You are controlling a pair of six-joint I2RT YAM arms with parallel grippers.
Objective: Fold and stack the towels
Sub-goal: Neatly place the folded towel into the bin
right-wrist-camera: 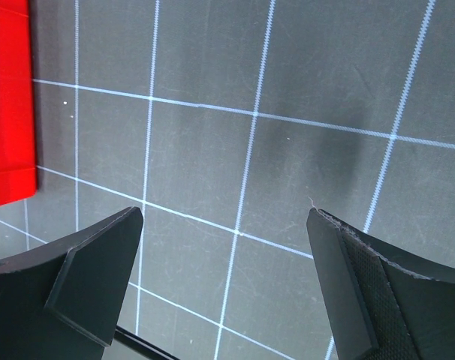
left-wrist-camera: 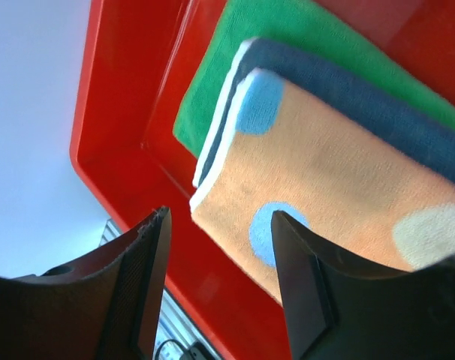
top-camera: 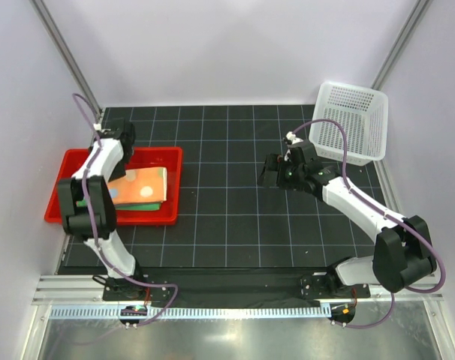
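Above a black gridded table (top-camera: 235,217), the left gripper (left-wrist-camera: 220,217) is hovering, jaws parted, over the orange towel (left-wrist-camera: 340,165) topping the blue towel (left-wrist-camera: 348,97) and green towel (left-wrist-camera: 287,30) in the red tray (left-wrist-camera: 115,135), the right gripper (right-wrist-camera: 224,214) hanging wide open.

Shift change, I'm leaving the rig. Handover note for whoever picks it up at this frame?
Left gripper: open, holding nothing, above the stack's corner in the red tray.
Right gripper: open, holding nothing, over the black mat.
Towels: all three folded in the tray, with the green towel at the bottom, dark blue towel in the middle and orange towel on top.
Done: folding and stacking, by the look of it.
Left: probably only pulling both arms back.
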